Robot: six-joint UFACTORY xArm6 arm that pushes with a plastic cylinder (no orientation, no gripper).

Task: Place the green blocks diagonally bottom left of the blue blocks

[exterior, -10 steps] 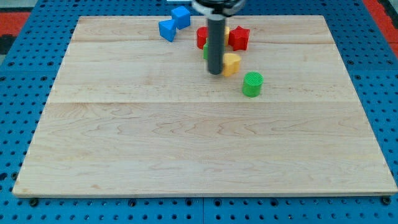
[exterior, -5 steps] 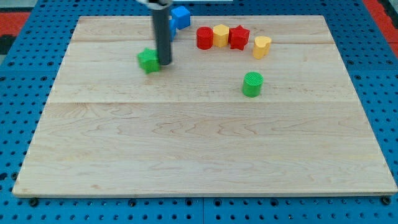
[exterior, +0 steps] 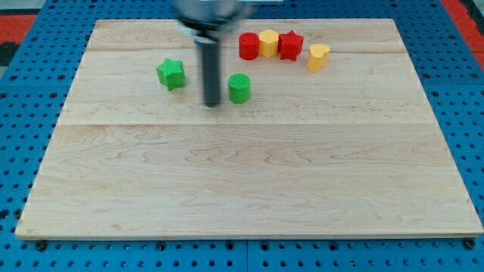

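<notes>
A green star block (exterior: 172,73) lies on the wooden board (exterior: 249,189) at the upper left. A green cylinder block (exterior: 239,88) stands to its right. My tip (exterior: 212,103) moves low over the board between them, close to the left side of the green cylinder and slightly nearer the view's bottom. It does not touch the cylinder. The blue blocks do not show; the blurred rod and arm cover the top edge of the board where they were.
A row at the view's top holds a red cylinder (exterior: 249,45), a yellow block (exterior: 268,43), a red star (exterior: 290,45) and a yellow heart (exterior: 318,56). Blue pegboard surrounds the board.
The green cylinder has moved left, from the right of centre to beside the rod. The green star has shifted slightly left. My tip has moved right and down, away from the star.
</notes>
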